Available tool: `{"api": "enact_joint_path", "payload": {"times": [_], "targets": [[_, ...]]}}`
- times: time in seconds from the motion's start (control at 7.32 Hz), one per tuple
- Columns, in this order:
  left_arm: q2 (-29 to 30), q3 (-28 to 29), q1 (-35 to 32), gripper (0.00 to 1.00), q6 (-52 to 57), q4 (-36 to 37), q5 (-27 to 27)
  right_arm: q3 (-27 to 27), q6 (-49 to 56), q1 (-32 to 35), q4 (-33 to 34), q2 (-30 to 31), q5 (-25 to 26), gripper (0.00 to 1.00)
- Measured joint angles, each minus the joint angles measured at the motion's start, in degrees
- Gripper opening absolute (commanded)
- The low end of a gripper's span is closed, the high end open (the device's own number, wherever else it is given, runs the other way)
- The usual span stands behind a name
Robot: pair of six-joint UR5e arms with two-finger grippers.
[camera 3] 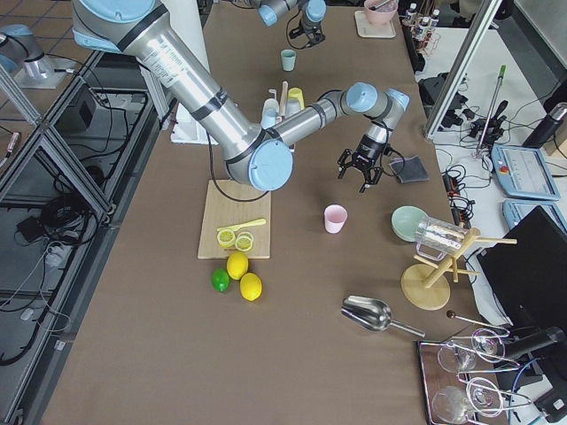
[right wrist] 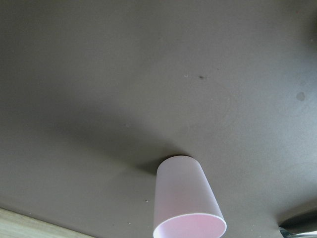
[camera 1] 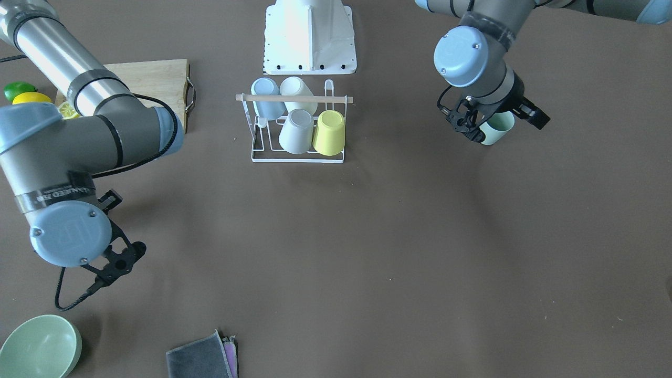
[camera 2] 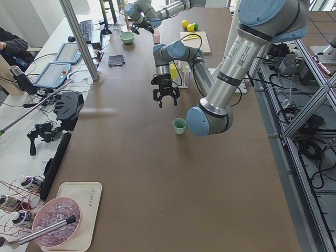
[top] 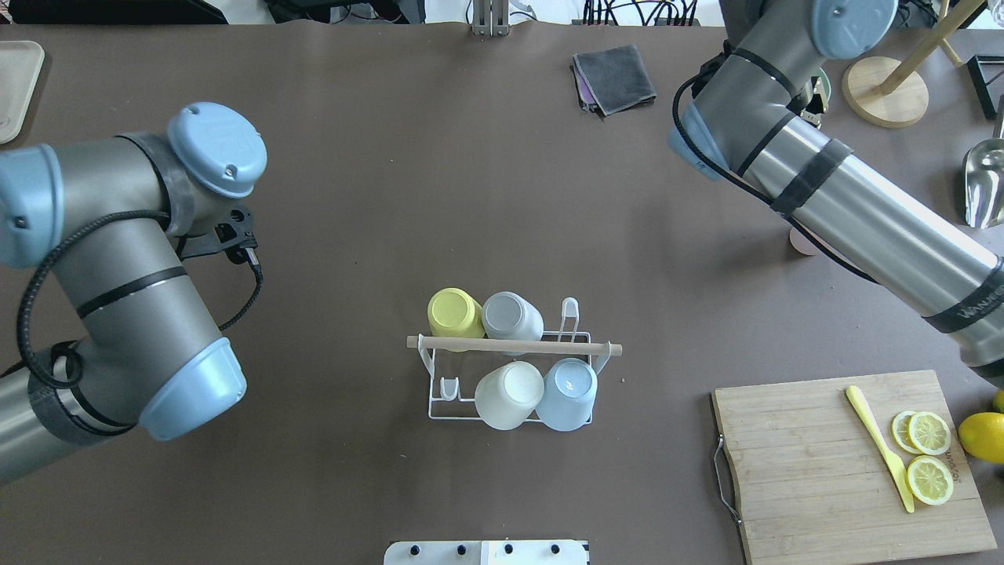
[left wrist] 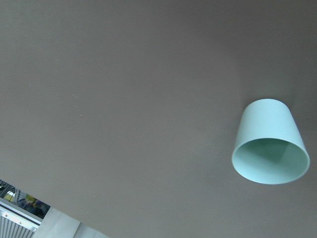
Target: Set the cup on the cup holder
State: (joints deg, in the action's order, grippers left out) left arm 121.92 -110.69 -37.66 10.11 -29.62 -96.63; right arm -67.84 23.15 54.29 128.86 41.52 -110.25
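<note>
Fingers of the left gripper [camera 2: 167, 101] are spread, grasping nothing. The right gripper [camera 3: 361, 180] is likewise splayed and empty.

There are six cups. Four sit upturned on the white wire cup holder [top: 514, 346] with its wooden rod: a yellow cup [top: 453, 312], a grey cup [top: 511, 315], a white cup [top: 508, 394] and a pale blue cup [top: 566, 383]. A mint-green tapered cup [camera 2: 179, 125] stands upright well off the holder's left-arm side, and a pink tapered cup [camera 3: 335, 218] well off the other.

Both arms are bent, wrists down, each gripper hanging near its cup.
</note>
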Motion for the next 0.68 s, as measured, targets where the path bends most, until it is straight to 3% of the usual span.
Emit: {"api": "enact_joint_path", "payload": {"times": [0.27, 0.68], "targets": [[0.1, 2.2, 4.3, 0.99, 0.1, 0.2, 0.6, 4.7, 0.6, -2.5, 0.3, -2.4, 5.0, 0.99], [-0.1, 4.5, 9.2, 0.99, 0.6, -0.6, 1.3, 11.0, 4.2, -3.9, 0.6, -3.4, 8.1, 0.99]]}}
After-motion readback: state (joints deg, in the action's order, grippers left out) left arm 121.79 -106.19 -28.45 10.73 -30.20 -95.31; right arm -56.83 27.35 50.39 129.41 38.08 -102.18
